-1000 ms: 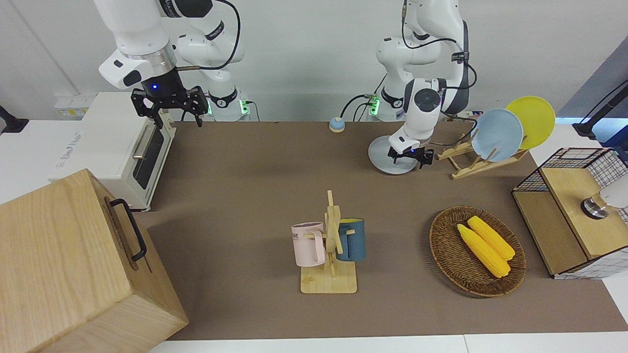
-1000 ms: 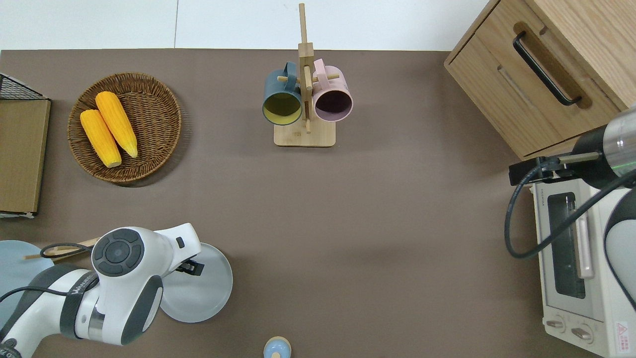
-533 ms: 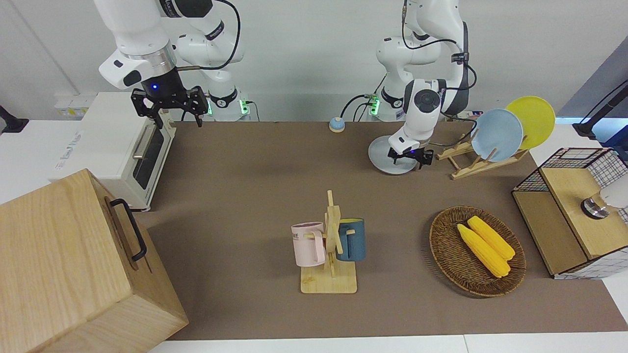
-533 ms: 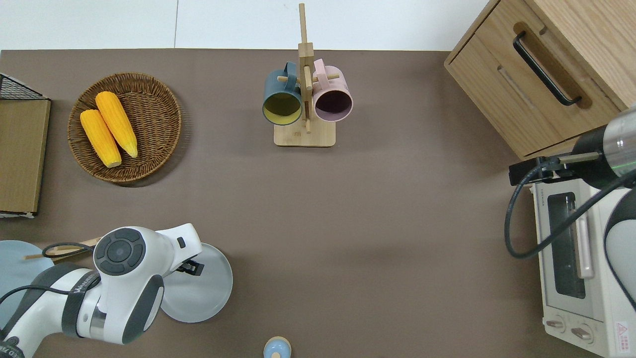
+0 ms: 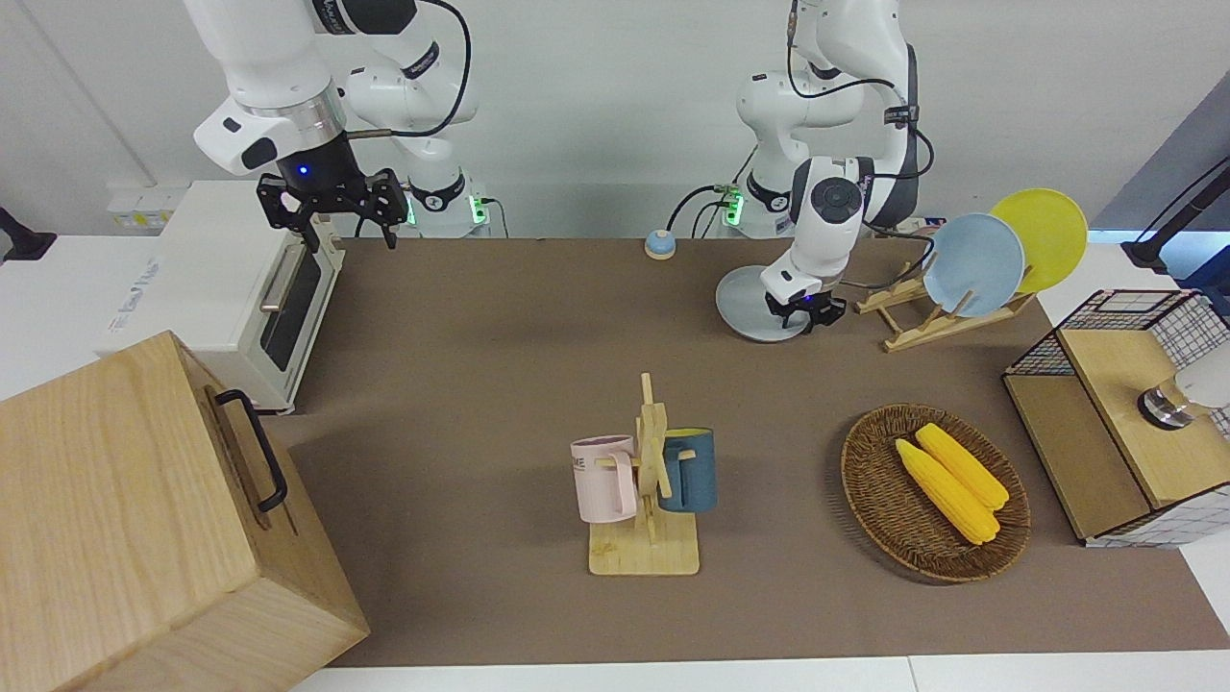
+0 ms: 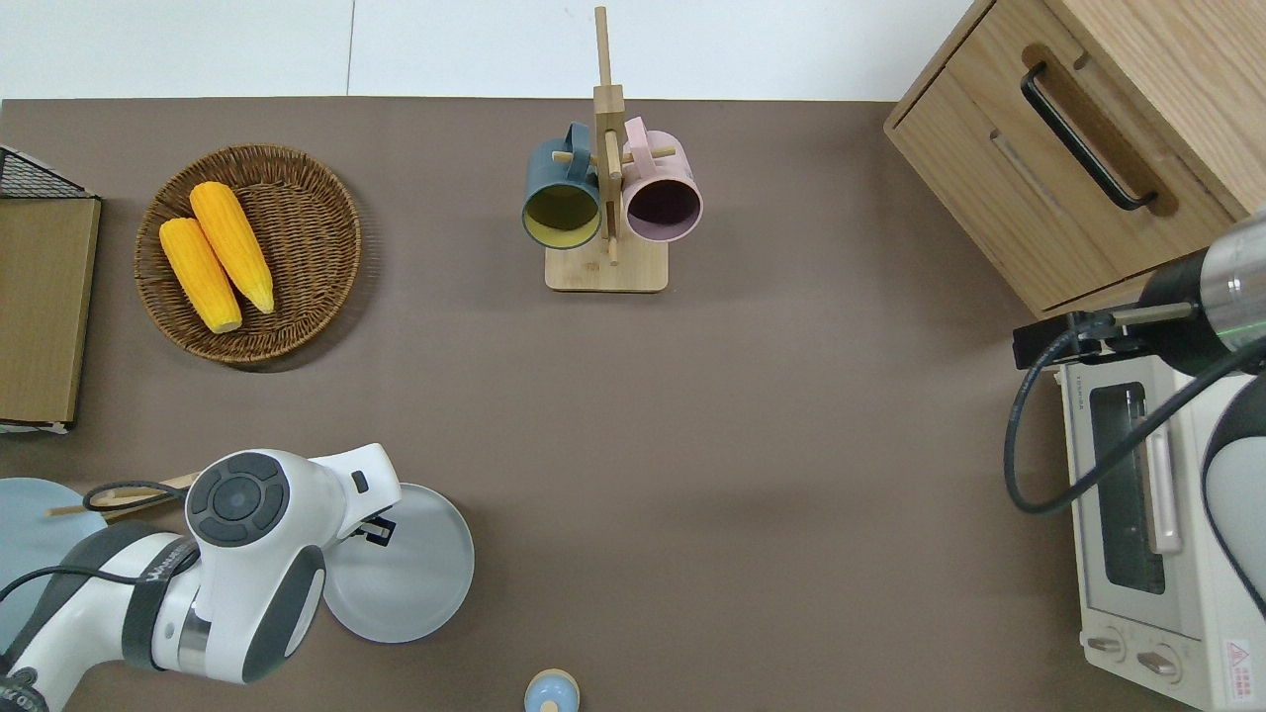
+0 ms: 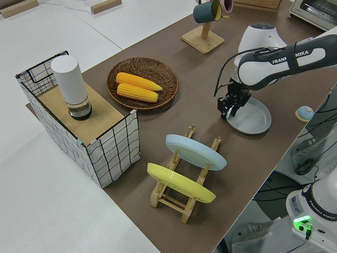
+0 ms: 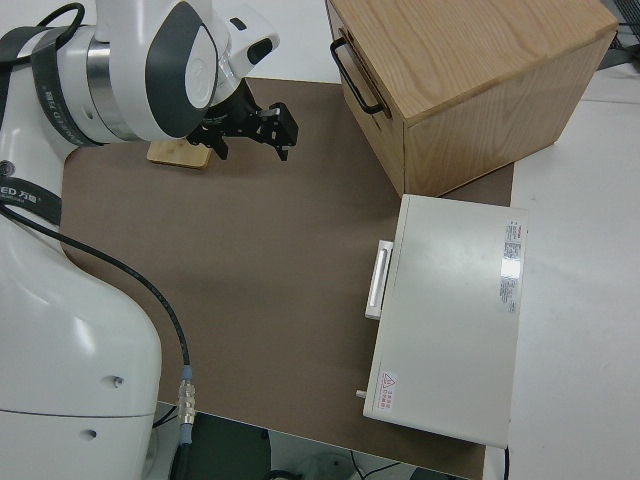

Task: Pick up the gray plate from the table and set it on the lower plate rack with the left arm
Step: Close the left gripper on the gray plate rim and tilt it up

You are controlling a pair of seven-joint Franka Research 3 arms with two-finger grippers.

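**Left gripper closing at the rim of the gray plate**

The left arm's black two-finger gripper (image 5: 805, 313) is down at the round, pale gray plate (image 6: 410, 578), its fingers still closing at the plate's rim at the edge toward the left arm's end of the table. In the left side view the same gripper (image 7: 232, 105) is at that edge, not yet pinching it, and the plate (image 7: 251, 117) lies flat on the table. The plate sits on the dull brown tabletop (image 5: 500, 384), close to the robots.

Just beside it, toward the left arm's end, stands the light-wood slanted plate rack (image 7: 179, 197) (two rails with upright pegs). A light blue plate (image 5: 972, 263) and a yellow plate (image 5: 1045, 233) lean in its upper slots; its lowest slot is free.

Farther from the robots lie a round wicker basket (image 6: 307, 188) with two yellow corn cobs (image 6: 216, 255), and a wooden mug stand (image 6: 605, 267).

The right arm is parked — its black gripper (image 5: 332, 213) has its fingers spread apart.
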